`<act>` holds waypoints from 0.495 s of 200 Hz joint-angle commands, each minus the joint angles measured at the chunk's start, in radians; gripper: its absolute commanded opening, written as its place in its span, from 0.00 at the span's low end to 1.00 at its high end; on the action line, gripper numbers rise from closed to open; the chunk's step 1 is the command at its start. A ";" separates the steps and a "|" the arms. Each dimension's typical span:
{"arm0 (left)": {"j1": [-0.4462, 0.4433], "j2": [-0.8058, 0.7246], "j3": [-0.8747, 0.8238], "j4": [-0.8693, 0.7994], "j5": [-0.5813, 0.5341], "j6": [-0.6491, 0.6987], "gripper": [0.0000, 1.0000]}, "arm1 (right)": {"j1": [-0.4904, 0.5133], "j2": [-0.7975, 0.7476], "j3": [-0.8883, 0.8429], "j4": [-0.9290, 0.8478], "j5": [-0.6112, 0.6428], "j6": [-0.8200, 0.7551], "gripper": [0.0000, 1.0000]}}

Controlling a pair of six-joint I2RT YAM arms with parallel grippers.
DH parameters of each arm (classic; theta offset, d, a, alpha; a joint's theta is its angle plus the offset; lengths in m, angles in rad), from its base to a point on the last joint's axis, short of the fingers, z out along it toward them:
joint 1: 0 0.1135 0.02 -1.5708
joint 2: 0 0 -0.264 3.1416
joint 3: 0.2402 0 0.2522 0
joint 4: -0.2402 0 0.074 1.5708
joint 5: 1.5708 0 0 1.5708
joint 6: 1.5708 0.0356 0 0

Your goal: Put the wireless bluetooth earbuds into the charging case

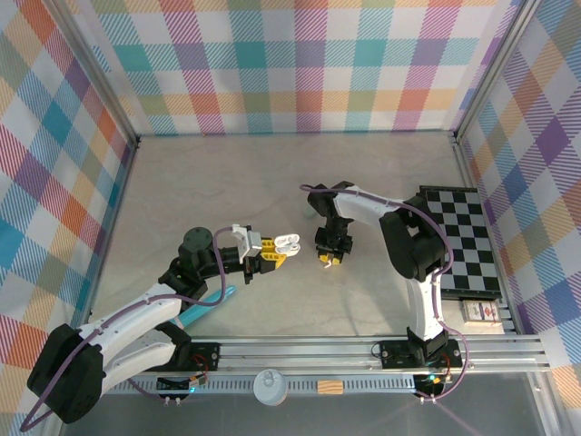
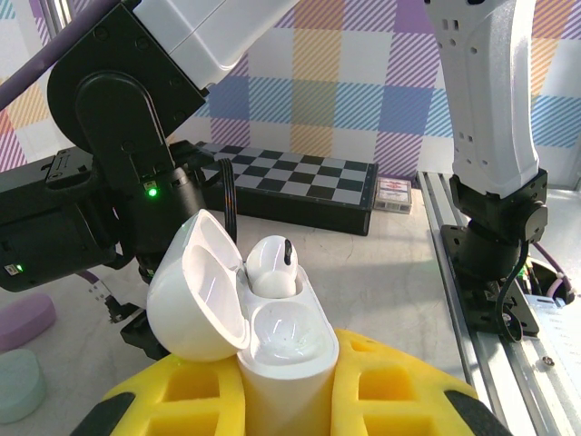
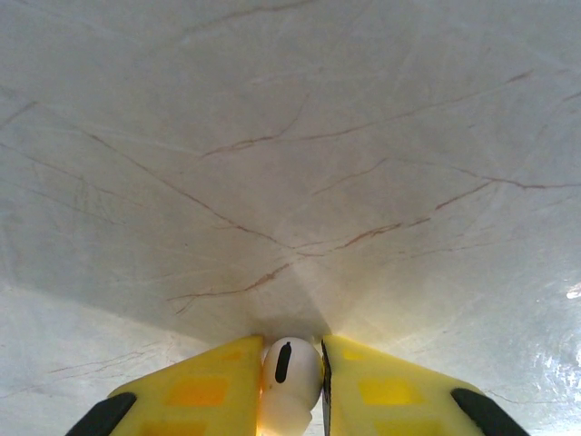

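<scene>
My left gripper [image 2: 286,381] is shut on a white charging case [image 2: 277,354] with its lid [image 2: 200,282] swung open to the left. One white earbud [image 2: 270,265] sits in the far socket; the near socket [image 2: 286,327] is bare. In the top view the case [image 1: 287,243] is held out from the left gripper [image 1: 270,251] toward the right arm. My right gripper [image 3: 292,386] is shut on a second white earbud [image 3: 290,372], just above the marbled table [image 3: 290,136]. From above, the right gripper [image 1: 328,257] hangs a short way right of the case.
A checkerboard [image 1: 465,238] lies at the right, with a small card box [image 1: 481,312] in front of it. A turquoise stick [image 1: 207,307] lies under the left arm. Purple [image 2: 25,320] and mint [image 2: 20,385] pebble-like cases rest on the table near the right gripper.
</scene>
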State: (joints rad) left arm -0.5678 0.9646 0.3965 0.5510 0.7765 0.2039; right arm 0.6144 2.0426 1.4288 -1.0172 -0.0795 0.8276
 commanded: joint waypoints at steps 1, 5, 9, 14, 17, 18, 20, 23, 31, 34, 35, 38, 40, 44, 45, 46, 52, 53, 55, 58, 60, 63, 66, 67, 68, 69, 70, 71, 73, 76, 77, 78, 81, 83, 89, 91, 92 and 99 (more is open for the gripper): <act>0.003 -0.018 0.015 0.017 0.018 0.021 0.00 | 0.003 -0.024 -0.028 0.009 0.020 -0.050 0.22; 0.004 -0.018 0.016 0.017 0.017 0.022 0.00 | 0.006 -0.035 -0.029 0.017 0.027 -0.065 0.22; 0.003 -0.018 0.015 0.017 0.015 0.021 0.00 | 0.009 -0.047 -0.032 0.024 0.037 -0.081 0.22; 0.003 -0.016 0.013 0.018 0.013 0.022 0.00 | 0.013 -0.062 -0.035 0.035 0.053 -0.101 0.22; 0.003 -0.016 0.013 0.021 0.013 0.022 0.00 | 0.017 -0.074 -0.038 0.043 0.064 -0.113 0.22; 0.003 -0.016 0.013 0.022 0.012 0.022 0.00 | 0.018 -0.078 -0.038 0.046 0.067 -0.117 0.22; 0.003 -0.016 0.012 0.022 0.011 0.021 0.00 | 0.020 -0.085 -0.040 0.050 0.073 -0.124 0.22; 0.003 -0.015 0.012 0.023 0.007 0.019 0.00 | 0.022 -0.096 -0.043 0.057 0.087 -0.132 0.22; 0.003 -0.011 0.010 0.027 0.004 0.020 0.00 | 0.029 -0.132 -0.054 0.080 0.124 -0.156 0.23; 0.003 -0.009 0.009 0.029 0.002 0.019 0.00 | 0.032 -0.146 -0.058 0.091 0.138 -0.166 0.23; 0.003 -0.008 0.009 0.030 0.001 0.019 0.00 | 0.034 -0.150 -0.060 0.095 0.143 -0.169 0.23; 0.003 -0.007 0.008 0.033 -0.001 0.016 0.00 | 0.037 -0.164 -0.065 0.104 0.157 -0.177 0.23; 0.003 -0.007 0.008 0.036 -0.003 0.016 0.00 | 0.037 -0.174 -0.069 0.111 0.171 -0.182 0.23; 0.003 -0.004 0.007 0.041 -0.007 0.012 0.00 | 0.042 -0.192 -0.077 0.125 0.192 -0.193 0.23; 0.003 -0.003 0.006 0.042 -0.007 0.012 0.00 | 0.043 -0.196 -0.079 0.129 0.197 -0.198 0.23; 0.003 -0.003 0.006 0.044 -0.008 0.012 0.00 | 0.043 -0.201 -0.081 0.133 0.202 -0.200 0.23; 0.003 0.002 0.004 0.054 -0.013 0.007 0.00 | 0.048 -0.229 -0.093 0.158 0.230 -0.220 0.23; 0.003 0.003 0.004 0.056 -0.014 0.007 0.00 | 0.048 -0.235 -0.095 0.163 0.235 -0.223 0.23; 0.003 0.006 0.004 0.060 -0.014 0.004 0.00 | 0.049 -0.246 -0.100 0.171 0.244 -0.230 0.23; 0.003 0.009 0.004 0.065 -0.019 0.002 0.00 | 0.051 -0.261 -0.106 0.185 0.255 -0.240 0.23; 0.003 0.011 0.003 0.066 -0.019 0.000 0.00 | 0.052 -0.272 -0.111 0.194 0.262 -0.247 0.23; 0.004 0.014 0.004 0.071 -0.022 -0.002 0.00 | 0.054 -0.287 -0.117 0.209 0.274 -0.258 0.23; 0.003 0.019 0.005 0.071 -0.024 -0.003 0.00 | 0.055 -0.303 -0.124 0.223 0.283 -0.270 0.23; 0.003 0.019 0.005 0.072 -0.025 -0.004 0.00 | 0.057 -0.306 -0.127 0.228 0.288 -0.272 0.23; 0.003 0.019 0.005 0.073 -0.024 -0.006 0.00 | 0.056 -0.310 -0.129 0.234 0.292 -0.276 0.23; 0.003 0.021 0.005 0.075 -0.024 -0.006 0.00 | 0.058 -0.318 -0.131 0.238 0.296 -0.280 0.23; 0.003 0.021 0.006 0.075 -0.025 -0.007 0.00 | 0.059 -0.325 -0.133 0.243 0.301 -0.284 0.23; 0.003 0.022 0.006 0.076 -0.026 -0.007 0.00 | 0.060 -0.331 -0.136 0.248 0.304 -0.288 0.23; 0.003 0.025 0.007 0.079 -0.025 -0.008 0.00 | 0.061 -0.342 -0.141 0.255 0.313 -0.296 0.23; 0.003 0.027 0.008 0.084 -0.027 -0.012 0.00 | 0.065 -0.360 -0.148 0.273 0.326 -0.310 0.23; 0.003 0.029 0.007 0.086 -0.028 -0.014 0.00 | 0.066 -0.366 -0.150 0.279 0.329 -0.314 0.23; 0.003 0.030 0.007 0.088 -0.030 -0.014 0.00 | 0.067 -0.372 -0.153 0.284 0.333 -0.318 0.23; 0.003 0.033 0.007 0.094 -0.030 -0.019 0.00 | 0.072 -0.391 -0.161 0.298 0.344 -0.335 0.24; 0.003 0.036 0.006 0.097 -0.033 -0.021 0.00 | 0.072 -0.404 -0.165 0.310 0.352 -0.345 0.24; 0.003 0.041 0.007 0.108 -0.041 -0.028 0.00 | 0.079 -0.437 -0.180 0.341 0.373 -0.375 0.24; 0.003 0.043 0.007 0.110 -0.045 -0.030 0.00 | 0.080 -0.449 -0.184 0.349 0.379 -0.385 0.24; 0.003 0.044 0.007 0.112 -0.046 -0.031 0.00 | 0.080 -0.455 -0.186 0.354 0.381 -0.390 0.24; 0.003 0.054 0.008 0.117 -0.055 -0.038 0.00 | 0.084 -0.492 -0.198 0.381 0.398 -0.420 0.25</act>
State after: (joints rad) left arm -0.5678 0.9981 0.3965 0.5884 0.7471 0.1940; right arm 0.6819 1.6695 1.2736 -0.7765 0.1902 0.5591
